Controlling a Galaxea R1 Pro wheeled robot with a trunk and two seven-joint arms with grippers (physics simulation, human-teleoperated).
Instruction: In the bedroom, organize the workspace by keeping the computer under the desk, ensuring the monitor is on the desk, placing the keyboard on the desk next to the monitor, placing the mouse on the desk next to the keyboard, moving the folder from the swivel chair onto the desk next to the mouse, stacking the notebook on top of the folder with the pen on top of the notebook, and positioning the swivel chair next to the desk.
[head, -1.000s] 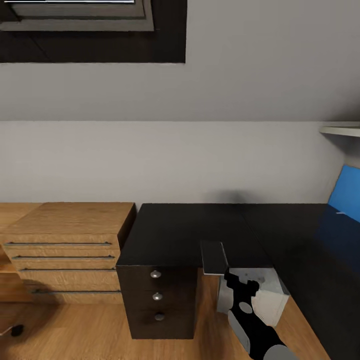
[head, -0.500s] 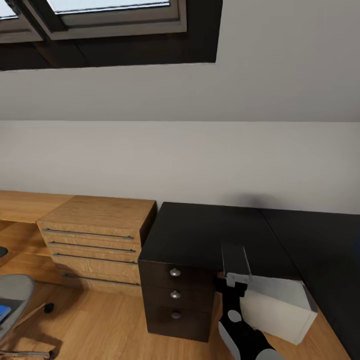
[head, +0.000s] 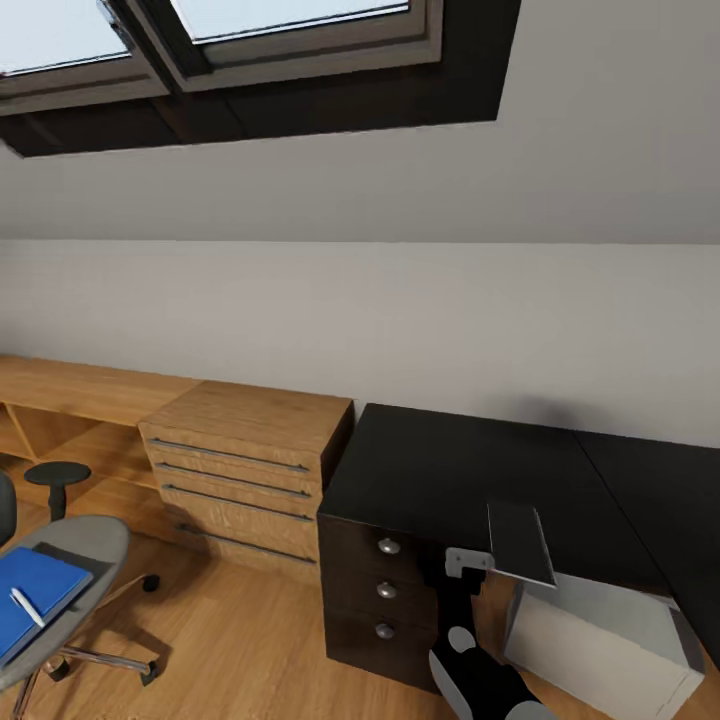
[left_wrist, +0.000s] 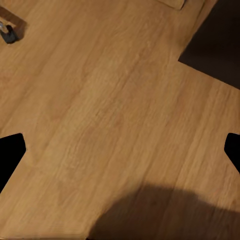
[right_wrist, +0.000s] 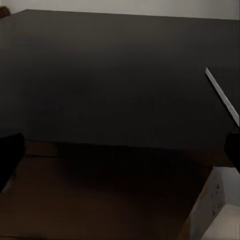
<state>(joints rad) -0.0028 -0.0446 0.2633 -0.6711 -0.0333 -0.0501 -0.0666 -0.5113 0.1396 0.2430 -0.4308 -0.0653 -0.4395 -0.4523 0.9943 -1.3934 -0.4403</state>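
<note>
From my head camera, the black counter (head: 470, 470) stands against the grey wall under the sloped skylights, with its dark drawer unit (head: 385, 590) beside a light wooden cabinet (head: 245, 455). My right claw (head: 468, 565) hangs at the counter's front edge and is open and empty, with a thin dark grey notebook (head: 520, 543) beside it, the notebook lying nearly flat at the counter's edge. Below it, the pale computer (head: 600, 640) sits on the wood floor (head: 240, 640) under the counter. Well apart, at the lower left, the swivel chair (head: 85, 545) carries the blue folder (head: 35, 590) on its seat, with the pen (head: 27, 607) lying on the folder.

Through my left wrist camera, plank floor passes beneath my left claw (left_wrist: 120, 150), whose fingers stand wide apart around nothing.

Through my right wrist camera, the counter top (right_wrist: 120, 80) spreads ahead, and the notebook's pale edge (right_wrist: 222, 97) crosses one side.
</note>
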